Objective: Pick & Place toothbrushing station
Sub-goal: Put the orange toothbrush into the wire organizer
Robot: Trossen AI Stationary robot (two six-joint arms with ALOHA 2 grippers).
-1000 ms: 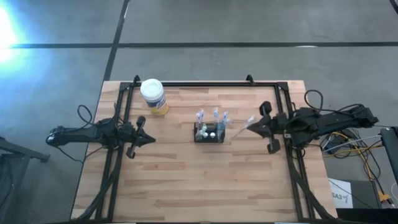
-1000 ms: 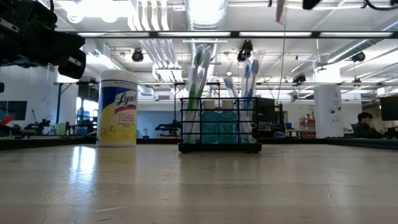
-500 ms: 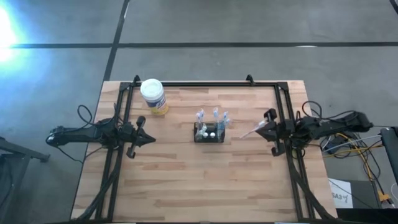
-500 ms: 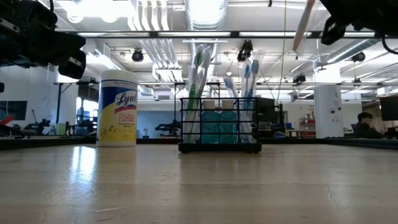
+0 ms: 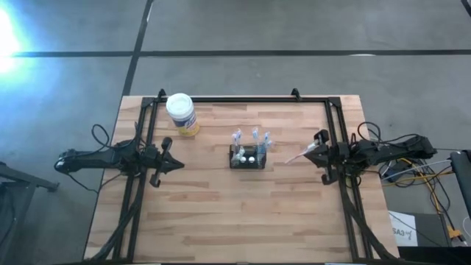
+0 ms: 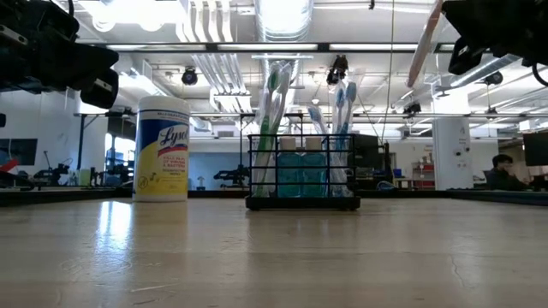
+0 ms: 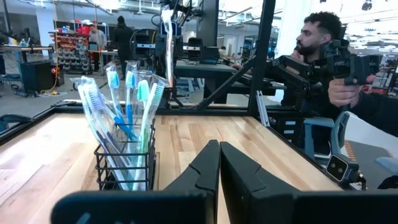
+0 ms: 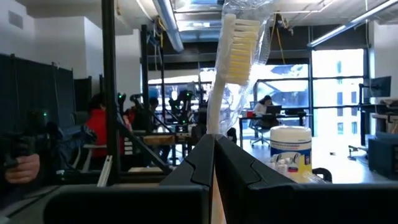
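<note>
The toothbrushing station [image 5: 248, 156] is a small black slotted holder standing on its base at the table's middle, with several toothbrushes upright in it. It also shows in the low view [image 6: 302, 175] and the left wrist view [image 7: 124, 165]. My right gripper [image 5: 313, 153] is to the right of the station, above the table, and is shut on a toothbrush in clear wrap [image 8: 230, 56]. My left gripper [image 5: 174, 163] is shut and empty at the table's left, well apart from the station. My right gripper pinches the toothbrush's handle [image 8: 213, 124] between its two fingers. The brush sticks out past the fingertips, with its bristled head [image 8: 241, 46] up by the gripper and its handle end pointing down toward the station. It is lifted clear of the table and is tilted in the low view [image 6: 425, 43].
A round white-lidded yellow jar [image 5: 182, 113] stands at the far left of the table. A black frame [image 5: 243, 99] runs along the far edge and both sides. Bare wood lies on the near half of the table. People show in the room beyond the table.
My right gripper has drawn back toward the table's right edge and come a little lower, carrying the toothbrush away from the station. The station and jar have stayed where they were.
</note>
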